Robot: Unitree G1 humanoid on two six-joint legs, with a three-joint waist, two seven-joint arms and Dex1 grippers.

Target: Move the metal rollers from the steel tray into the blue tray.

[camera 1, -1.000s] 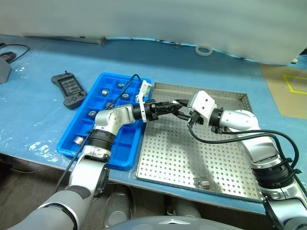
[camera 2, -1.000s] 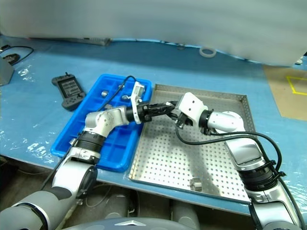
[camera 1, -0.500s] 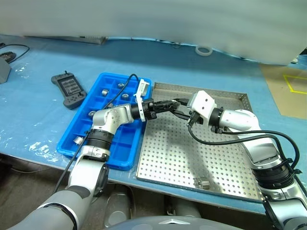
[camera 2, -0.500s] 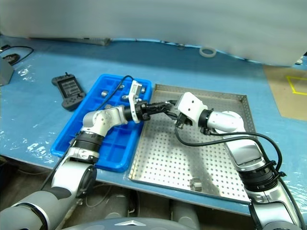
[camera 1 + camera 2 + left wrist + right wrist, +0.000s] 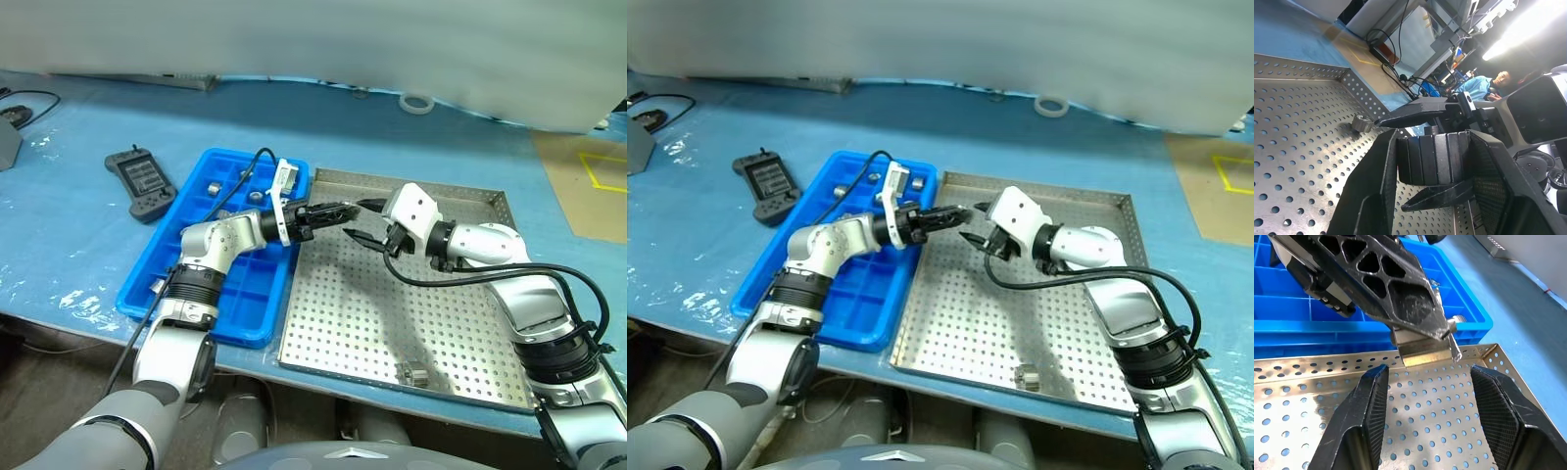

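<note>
Perforated steel tray point(image 5: 431, 323), ribbed roller point(image 5: 1432, 159)

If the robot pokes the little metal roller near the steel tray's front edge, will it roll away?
Probably not far. The metal roller looks short and round, so it might roll, but the steel tray has a raised rim that should stop it. It's shiny metal, so likely slippery and heavy for its size.
</note>
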